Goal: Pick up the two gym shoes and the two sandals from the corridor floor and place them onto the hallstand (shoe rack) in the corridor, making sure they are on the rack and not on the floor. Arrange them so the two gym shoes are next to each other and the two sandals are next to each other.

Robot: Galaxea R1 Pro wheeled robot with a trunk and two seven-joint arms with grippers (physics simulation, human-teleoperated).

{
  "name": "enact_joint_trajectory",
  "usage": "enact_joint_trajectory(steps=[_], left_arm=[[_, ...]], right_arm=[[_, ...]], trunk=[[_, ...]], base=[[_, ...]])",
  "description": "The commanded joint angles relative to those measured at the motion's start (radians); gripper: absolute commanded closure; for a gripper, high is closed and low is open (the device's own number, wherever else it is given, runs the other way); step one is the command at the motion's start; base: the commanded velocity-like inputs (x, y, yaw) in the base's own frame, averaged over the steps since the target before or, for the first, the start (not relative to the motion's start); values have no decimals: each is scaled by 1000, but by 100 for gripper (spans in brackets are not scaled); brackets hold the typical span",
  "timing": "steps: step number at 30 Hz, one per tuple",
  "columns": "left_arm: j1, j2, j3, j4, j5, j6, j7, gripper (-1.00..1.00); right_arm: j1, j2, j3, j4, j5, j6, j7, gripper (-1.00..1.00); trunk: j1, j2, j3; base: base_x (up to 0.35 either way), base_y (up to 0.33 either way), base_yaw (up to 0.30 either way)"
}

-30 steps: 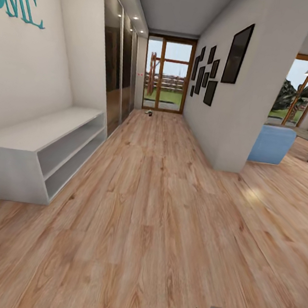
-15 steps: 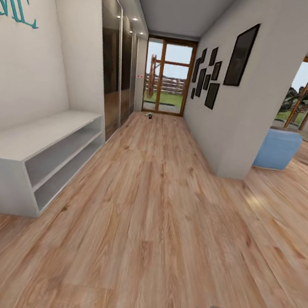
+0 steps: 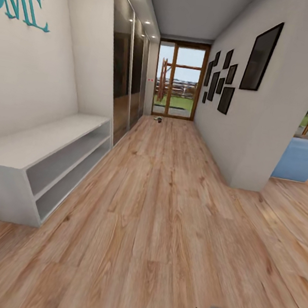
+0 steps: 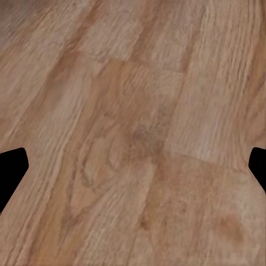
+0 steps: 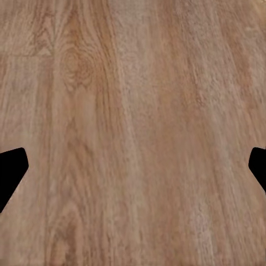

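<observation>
step in hand: judged as the drive down the corridor toward the footwear; nothing is picked up yet
doing it well: keep to the middle of the light brown wood-plank corridor floor (image 3: 165,214), clear of the rack on the left and the white wall corner on the right, and stop short of the objects so the arms can reach down
footwear: a small dark and pale cluster (image 3: 158,120) lies on the floor at the far end, just before the wood-framed glass door (image 3: 178,79); too small to tell shoe from sandal, or which way any of it points
rack: low light-grey hallstand with two open shelves (image 3: 41,157) against the left wall, long axis running near to far, shelves bare
left tool (image 4: 133,166): tips spread wide over bare planks, holding nothing
right tool (image 5: 133,166): likewise spread and unladen
</observation>
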Motion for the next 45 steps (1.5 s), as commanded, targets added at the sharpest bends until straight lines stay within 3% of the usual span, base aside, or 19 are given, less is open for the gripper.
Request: enact_joint_trajectory(steps=[1, 35, 45], left_arm=[[-1, 0, 1, 1, 2, -3, -1, -100], [-1, 0, 2, 1, 2, -3, -1, -100], [-1, 1, 2, 1, 3, -3, 0, -100]], right_arm=[[0, 0, 9, 1, -10, -3, -1, -100], [0, -1, 9, 1, -11, -1, -4, -100], [31, -1, 9, 2, -10, 1, -4, -100]], trunk=[[0, 0, -1], [0, 0, 3], [0, 0, 3]], base=[[339, 0, 39], [339, 0, 45], [339, 0, 2]])
